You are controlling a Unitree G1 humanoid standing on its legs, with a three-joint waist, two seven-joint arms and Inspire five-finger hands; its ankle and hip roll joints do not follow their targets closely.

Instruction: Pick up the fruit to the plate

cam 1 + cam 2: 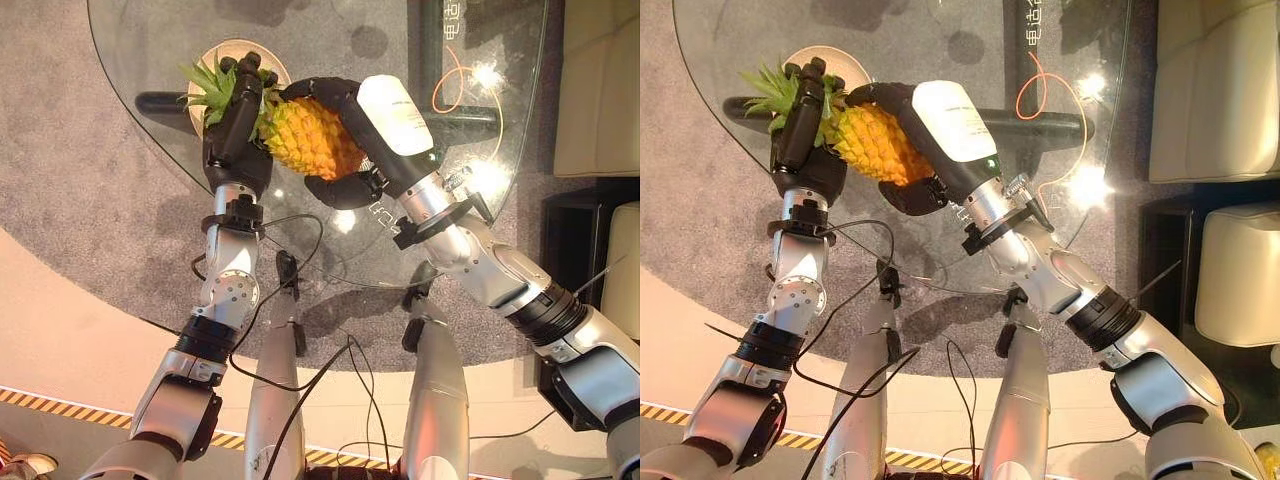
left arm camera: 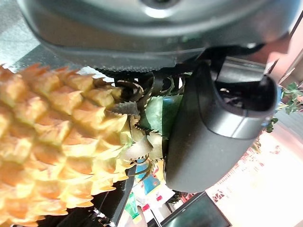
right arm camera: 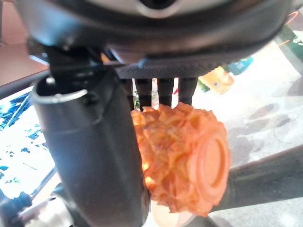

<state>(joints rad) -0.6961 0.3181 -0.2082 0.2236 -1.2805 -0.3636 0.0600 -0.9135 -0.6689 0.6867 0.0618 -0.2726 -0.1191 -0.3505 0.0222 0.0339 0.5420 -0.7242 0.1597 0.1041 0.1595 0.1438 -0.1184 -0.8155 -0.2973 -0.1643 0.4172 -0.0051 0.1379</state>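
Fingers, eye views: left hand point(image 1: 236, 125) curled round pineapple point(image 1: 305, 137) crown, right hand point(image 1: 345, 140) wrapped round its body, above glass table point(image 1: 480, 190); plate point(image 1: 215, 65) partly under leaves.
Left wrist: thumb beside leaves, fruit against palm.
Right wrist: fingers point(image 3: 163, 92) and thumb clamp pineapple base.

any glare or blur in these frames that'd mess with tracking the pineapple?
Left eye view: bright glare spots on the glass table, off to the side of the pineapple, which reads clearly. Right eye view: the same glints, with the left hand and right hand sharp. Left wrist view: fruit sharp, background soft. Right wrist view: the pineapple's base is blurred and washed out.
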